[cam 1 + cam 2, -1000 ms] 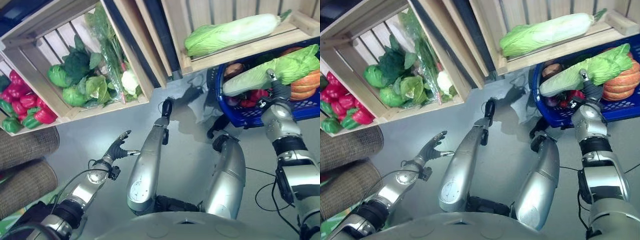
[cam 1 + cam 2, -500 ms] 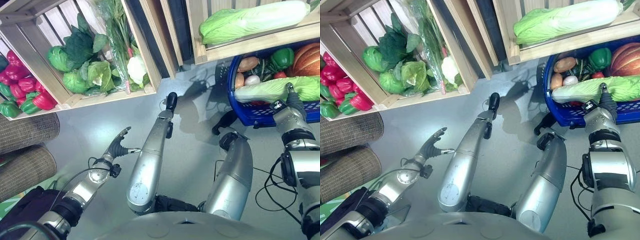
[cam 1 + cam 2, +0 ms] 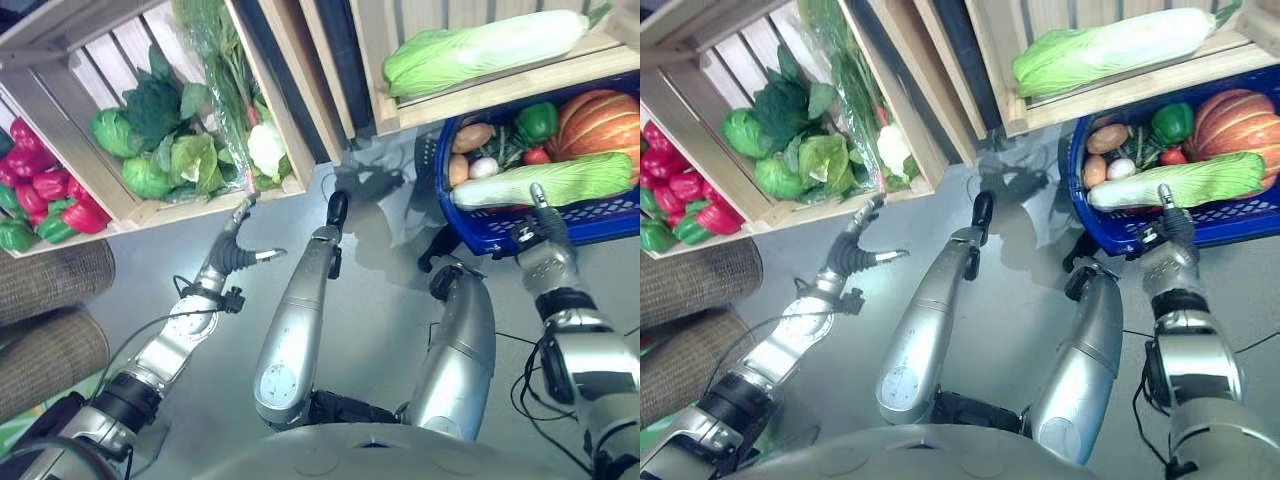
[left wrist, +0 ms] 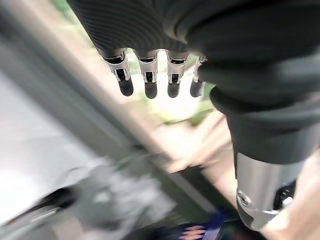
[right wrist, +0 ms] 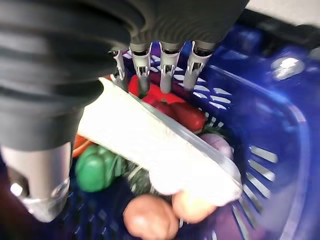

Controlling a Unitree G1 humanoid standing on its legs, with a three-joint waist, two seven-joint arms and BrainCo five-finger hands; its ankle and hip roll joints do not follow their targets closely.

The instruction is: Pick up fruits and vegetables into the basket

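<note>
Hovering at the near rim of the blue basket (image 3: 470, 228), my right hand (image 3: 536, 222) has its fingers (image 5: 168, 67) straight and released, grasping nothing. Just beyond those fingertips a long napa cabbage (image 3: 545, 182) lies across the basket's load: white stalk end toward my left, pale green leaves toward my right. Past it sit a green pepper (image 3: 537, 119), an orange pumpkin (image 3: 594, 122), a red pepper (image 3: 537, 156), a white onion (image 3: 1121, 168) and two brown potatoes (image 3: 470, 138). Farther still, a wooden crate (image 3: 490, 98) holds a second napa cabbage (image 3: 480, 48). My left hand (image 3: 234, 252) is relaxed and empty, just short of another crate (image 3: 210, 208). Beyond it lie green cabbages (image 3: 150, 176), leafy greens (image 3: 157, 100) and a cauliflower (image 3: 266, 148). Red and green peppers (image 3: 30, 195) lie farther to its left.
</note>
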